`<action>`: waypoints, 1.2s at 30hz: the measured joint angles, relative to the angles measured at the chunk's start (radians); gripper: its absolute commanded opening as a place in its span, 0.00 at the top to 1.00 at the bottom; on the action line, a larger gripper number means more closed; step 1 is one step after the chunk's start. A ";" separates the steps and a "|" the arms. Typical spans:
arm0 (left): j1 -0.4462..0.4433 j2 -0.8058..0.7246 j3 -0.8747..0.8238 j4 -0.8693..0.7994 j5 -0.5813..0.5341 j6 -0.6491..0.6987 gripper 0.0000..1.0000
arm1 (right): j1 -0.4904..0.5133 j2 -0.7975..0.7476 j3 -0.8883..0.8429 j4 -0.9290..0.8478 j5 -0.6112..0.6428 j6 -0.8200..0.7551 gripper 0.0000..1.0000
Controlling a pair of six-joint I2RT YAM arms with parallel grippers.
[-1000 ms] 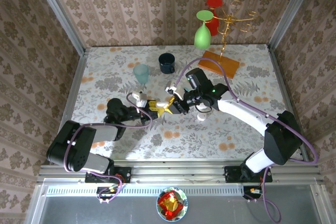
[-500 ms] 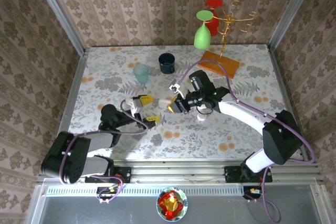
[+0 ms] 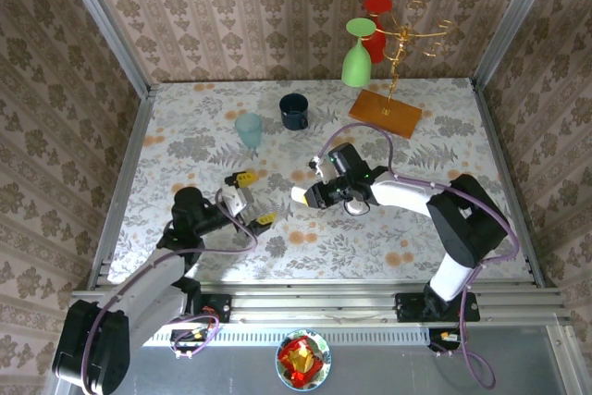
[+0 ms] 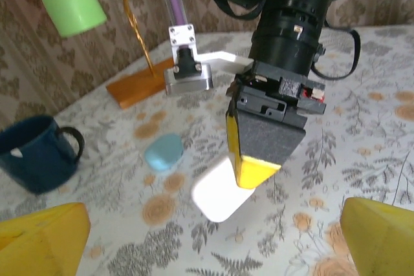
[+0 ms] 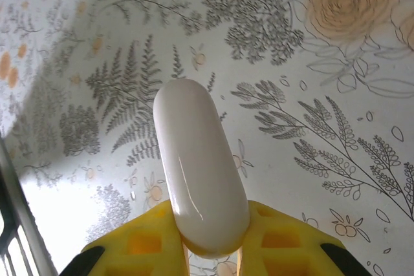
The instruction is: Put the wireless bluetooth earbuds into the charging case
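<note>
left fingers (image 3: 246, 176) wide apart, near-left of centre | right fingers (image 5: 145, 247) pinching one end of white charging case (image 5: 200, 172) | case mid-counter (image 3: 444, 145), just right of left fingers

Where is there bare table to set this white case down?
Bare cloth: the table's near edge this side of the open left pincer, the far-left strip beside the teal cup, and the right side past the wooden stand base. Crowded: mid-table, where the right pincer holding the white case faces the left one, and the back around the navy mug.
</note>
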 measured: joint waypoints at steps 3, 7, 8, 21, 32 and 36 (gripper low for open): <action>0.000 0.000 0.006 -0.055 -0.005 0.029 0.01 | 0.000 0.037 0.000 0.003 0.011 0.019 0.85; -0.012 0.004 0.039 -0.120 -0.008 0.063 0.00 | 0.000 0.083 0.000 0.003 0.019 0.034 0.81; -0.013 0.006 0.049 -0.136 -0.011 0.071 0.00 | 0.000 0.089 0.000 0.005 0.019 0.037 0.78; 0.044 -0.011 0.062 -0.156 -0.314 -0.002 0.00 | -0.074 -0.124 -0.023 -0.014 0.107 0.021 0.24; 0.273 0.124 0.018 -0.005 -0.575 -0.141 0.00 | -0.219 -0.611 -0.274 0.097 0.549 -0.128 0.02; 0.301 0.252 0.001 0.083 -0.597 -0.182 0.00 | -0.322 -0.618 -0.370 0.198 0.673 -0.207 0.00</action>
